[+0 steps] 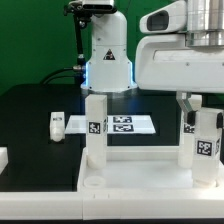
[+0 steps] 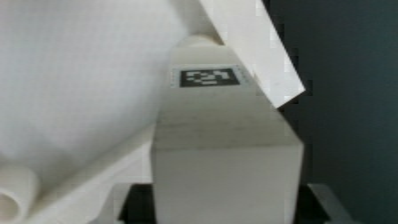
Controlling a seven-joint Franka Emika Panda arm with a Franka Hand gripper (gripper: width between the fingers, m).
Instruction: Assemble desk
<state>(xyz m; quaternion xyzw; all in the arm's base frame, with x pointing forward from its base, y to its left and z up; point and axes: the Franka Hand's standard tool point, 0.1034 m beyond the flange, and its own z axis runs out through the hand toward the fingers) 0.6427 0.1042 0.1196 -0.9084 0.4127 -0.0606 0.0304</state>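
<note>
The desk panel [image 1: 140, 176] lies flat at the front of the black table. Three blocky white legs stand upright in its corner sockets. One leg [image 1: 95, 125] is at the exterior view's left and stands free. The other two legs are at the right, and my gripper [image 1: 200, 115] comes down over the top of the front one. In the wrist view this tagged leg [image 2: 222, 140] fills the space between the dark fingers [image 2: 139, 200], which press on both its sides, so the gripper [image 2: 226, 202] is shut on it. The panel [image 2: 71, 110] shows white beside it.
A loose tagged leg [image 1: 57, 125] lies on the table to the left of the marker board [image 1: 128, 125]. Another white part [image 1: 3, 157] shows at the left edge. The robot base [image 1: 107, 60] stands behind the board.
</note>
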